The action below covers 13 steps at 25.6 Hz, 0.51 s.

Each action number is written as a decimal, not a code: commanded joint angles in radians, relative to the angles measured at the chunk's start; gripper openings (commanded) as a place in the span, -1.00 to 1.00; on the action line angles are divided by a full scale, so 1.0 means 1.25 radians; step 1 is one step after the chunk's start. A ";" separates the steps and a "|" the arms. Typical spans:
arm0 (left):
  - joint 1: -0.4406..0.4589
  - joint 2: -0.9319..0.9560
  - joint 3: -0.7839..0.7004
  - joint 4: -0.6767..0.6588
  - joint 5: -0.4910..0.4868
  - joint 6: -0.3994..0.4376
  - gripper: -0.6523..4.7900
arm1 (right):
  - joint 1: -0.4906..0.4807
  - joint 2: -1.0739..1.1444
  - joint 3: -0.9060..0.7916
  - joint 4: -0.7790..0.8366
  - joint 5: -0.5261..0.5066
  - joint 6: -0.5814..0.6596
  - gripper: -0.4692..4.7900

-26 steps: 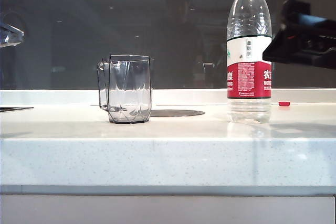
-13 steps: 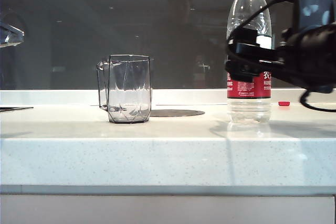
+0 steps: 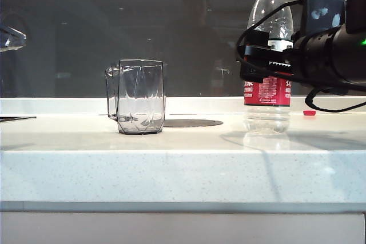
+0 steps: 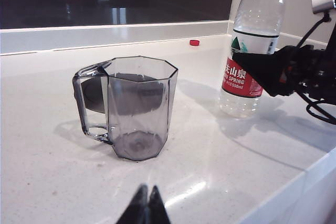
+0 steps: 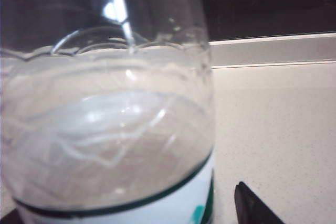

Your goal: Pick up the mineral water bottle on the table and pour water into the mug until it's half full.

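Observation:
The mineral water bottle (image 3: 271, 18) stands uncapped on the right of the table (image 3: 171, 170), with clear water showing below its red label. My right gripper (image 3: 253, 64) is at label height, open, one finger (image 5: 253, 209) on each side of the bottle (image 5: 105, 129) with a gap beside it. The left wrist view shows this gripper (image 4: 262, 69) against the bottle (image 4: 257, 19). The faceted mug (image 3: 140, 96) stands apart to the left and looks empty. My left gripper (image 4: 147, 204) hangs shut above the table to the left of the mug (image 4: 137, 106).
A red bottle cap (image 3: 309, 112) lies behind the bottle near the back ledge (image 3: 68, 106), and shows as a cap (image 4: 194, 42) in the left wrist view. A dark flat disc (image 3: 193, 123) lies behind the mug. The thick front edge of the table (image 4: 294, 192) runs close to the bottle.
My right arm has swung down and leftward from the upper right, and its open gripper now straddles the bottle at the label. The mug and left gripper have not moved.

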 commanded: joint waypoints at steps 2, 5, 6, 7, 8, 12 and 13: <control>0.000 0.001 0.002 0.007 -0.001 0.001 -0.77 | -0.006 0.017 0.026 0.003 -0.029 0.000 1.00; 0.000 0.001 0.002 0.007 -0.001 0.001 -0.77 | -0.006 0.026 0.038 0.003 -0.030 0.000 1.00; 0.000 0.001 0.002 0.007 -0.001 0.001 -0.78 | -0.006 0.028 0.042 0.003 -0.030 0.000 1.00; 0.000 0.001 0.002 0.007 -0.001 0.001 -0.77 | -0.006 0.029 0.045 0.003 -0.030 0.000 1.00; 0.000 0.001 0.002 0.006 -0.001 0.001 -0.77 | -0.006 0.029 0.048 0.003 -0.030 0.000 1.00; 0.000 0.001 0.002 0.007 -0.001 0.001 -0.78 | -0.006 0.029 0.053 0.003 -0.030 0.000 0.63; 0.000 0.001 0.002 0.007 -0.001 0.001 -0.77 | -0.006 0.029 0.053 0.003 -0.030 0.000 0.47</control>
